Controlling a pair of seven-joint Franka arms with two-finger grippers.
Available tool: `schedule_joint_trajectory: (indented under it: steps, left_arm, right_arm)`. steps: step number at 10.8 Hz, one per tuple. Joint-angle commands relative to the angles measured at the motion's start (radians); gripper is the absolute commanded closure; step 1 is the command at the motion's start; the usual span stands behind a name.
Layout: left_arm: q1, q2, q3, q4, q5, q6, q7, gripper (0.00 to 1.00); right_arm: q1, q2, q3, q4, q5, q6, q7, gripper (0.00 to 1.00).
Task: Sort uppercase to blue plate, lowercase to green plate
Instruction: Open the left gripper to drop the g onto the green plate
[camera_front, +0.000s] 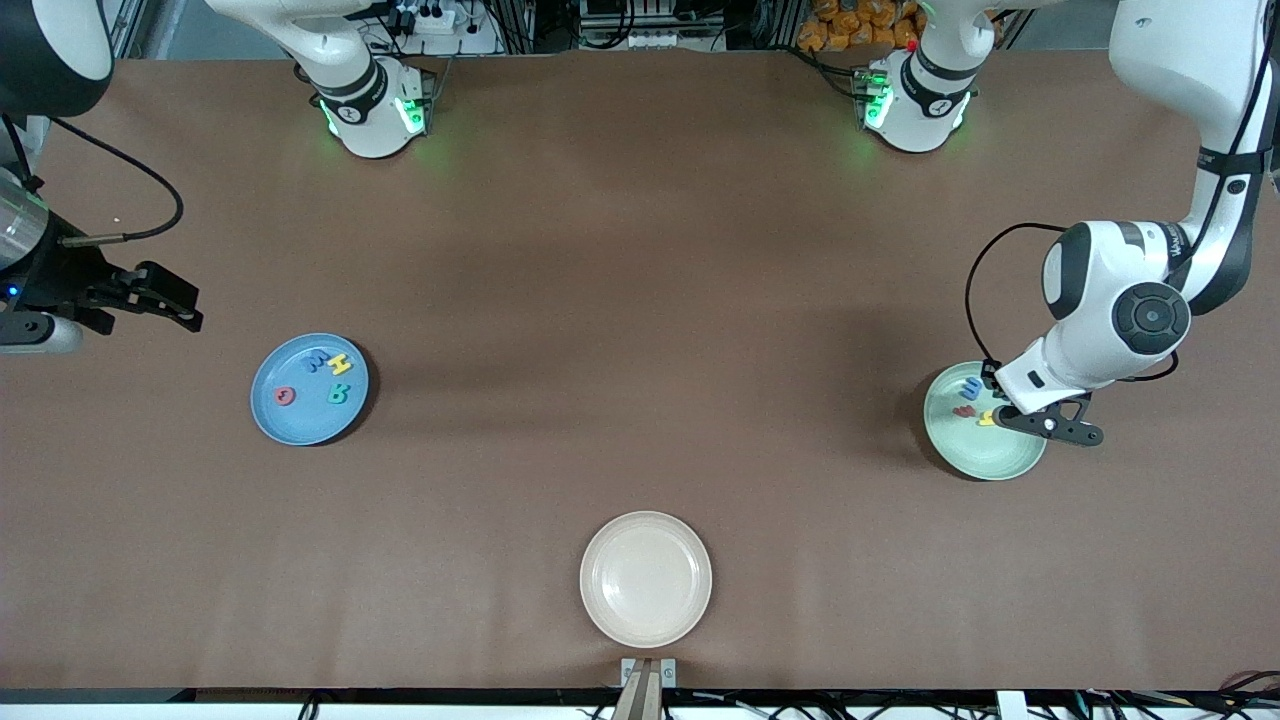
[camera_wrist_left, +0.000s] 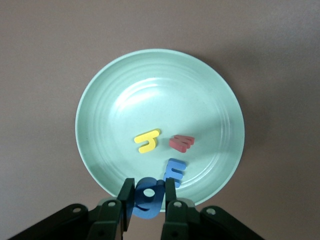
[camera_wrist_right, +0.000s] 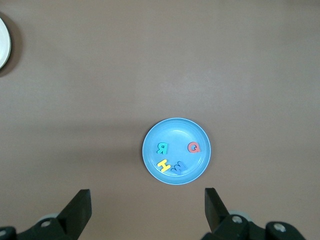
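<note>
Fingers of the left gripper pinch the blue rounded letter over the green plate, above its rim. 3 lowercase letters lie inside that plate. Nearest the front camera sits the cream plate. Bare table spreads wide around it. Farther up, the blue plate holds 4 uppercase letters; the right gripper hangs spread wide near it, waiting.
</note>
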Motion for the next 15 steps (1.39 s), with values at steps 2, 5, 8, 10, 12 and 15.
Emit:
schedule_joint_trajectory:
  steps: [2, 5, 8, 10, 12, 15]
  left_arm:
    - [-0.013, 0.000, 0.008, 0.044, -0.016, -0.003, 0.048, 0.00]
    - [-0.013, -0.046, 0.008, 0.109, -0.025, -0.032, 0.048, 0.00]
    - [-0.024, -0.065, 0.007, 0.281, -0.055, -0.238, 0.040, 0.00]
    - [-0.028, -0.089, 0.008, 0.369, -0.149, -0.366, 0.033, 0.00]
    - [-0.048, -0.146, 0.021, 0.389, -0.151, -0.420, 0.030, 0.00]
    - [-0.082, -0.233, 0.048, 0.409, -0.145, -0.512, -0.034, 0.00]
  right_arm:
    - [-0.071, -0.024, 0.082, -0.011, -0.025, -0.007, 0.041, 0.00]
    - [-0.068, -0.023, 0.084, -0.011, -0.027, -0.007, 0.041, 0.00]
    - [-0.060, -0.024, 0.079, -0.011, -0.029, -0.008, 0.041, 0.00]
    - [-0.045, -0.031, 0.071, -0.014, -0.029, -0.034, 0.041, 0.00]
    - [-0.043, -0.050, 0.068, -0.056, -0.029, -0.028, 0.043, 0.00]
    - [-0.045, -0.113, 0.068, -0.169, -0.027, 0.047, 0.043, 0.00]
